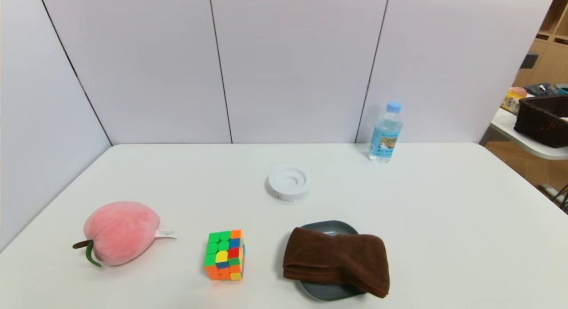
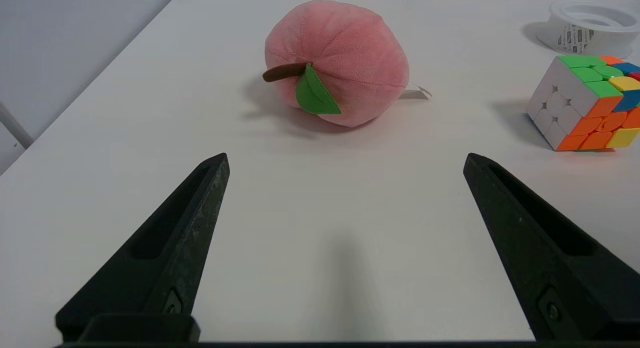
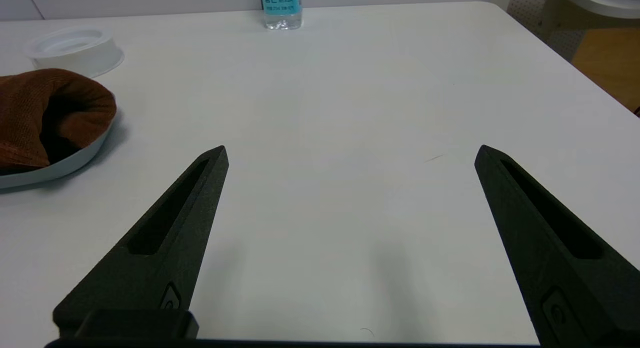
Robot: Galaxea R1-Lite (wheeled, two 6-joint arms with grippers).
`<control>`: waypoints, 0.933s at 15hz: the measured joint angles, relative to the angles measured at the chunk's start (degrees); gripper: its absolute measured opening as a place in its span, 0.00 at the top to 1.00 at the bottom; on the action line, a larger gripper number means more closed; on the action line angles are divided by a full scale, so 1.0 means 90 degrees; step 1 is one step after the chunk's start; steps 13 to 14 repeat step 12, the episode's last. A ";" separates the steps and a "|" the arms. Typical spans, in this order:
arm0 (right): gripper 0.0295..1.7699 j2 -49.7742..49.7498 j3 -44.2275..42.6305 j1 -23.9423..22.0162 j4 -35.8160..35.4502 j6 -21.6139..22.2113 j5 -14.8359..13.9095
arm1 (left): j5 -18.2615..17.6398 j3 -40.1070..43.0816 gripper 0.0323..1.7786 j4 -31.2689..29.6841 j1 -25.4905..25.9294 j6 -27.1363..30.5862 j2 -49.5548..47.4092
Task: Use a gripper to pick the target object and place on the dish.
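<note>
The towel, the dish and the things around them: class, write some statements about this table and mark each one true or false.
1. The brown towel lies on the dish. True.
2. The peach sits between the cube and the dish. False: the cube is between the peach and the dish.
3. The left gripper is open over the table, with nothing in it. True.
4. The right gripper is closed on the towel. False: it is open and empty, over the table to the right of the dish.
5. The bottle is lying on its side. False: it stands upright.
</note>
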 joint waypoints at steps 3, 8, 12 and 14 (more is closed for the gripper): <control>0.03 0.0000 0.0000 0.0000 -0.0009 -0.0015 0.0003 | 0.0000 0.0000 0.05 0.0003 -0.0003 0.0000 0.0000; 0.03 0.0000 0.0000 0.0000 0.0000 -0.0012 0.0000 | 0.0003 0.0000 0.05 0.0003 0.0000 0.0000 0.0000; 0.03 0.0000 0.0000 0.0000 0.0003 -0.0005 0.0000 | 0.0000 0.0000 0.05 0.0000 0.0000 0.0001 0.0000; 0.03 0.0000 0.0000 0.0000 0.0003 -0.0005 0.0000 | 0.0000 0.0000 0.05 0.0000 0.0000 0.0001 0.0000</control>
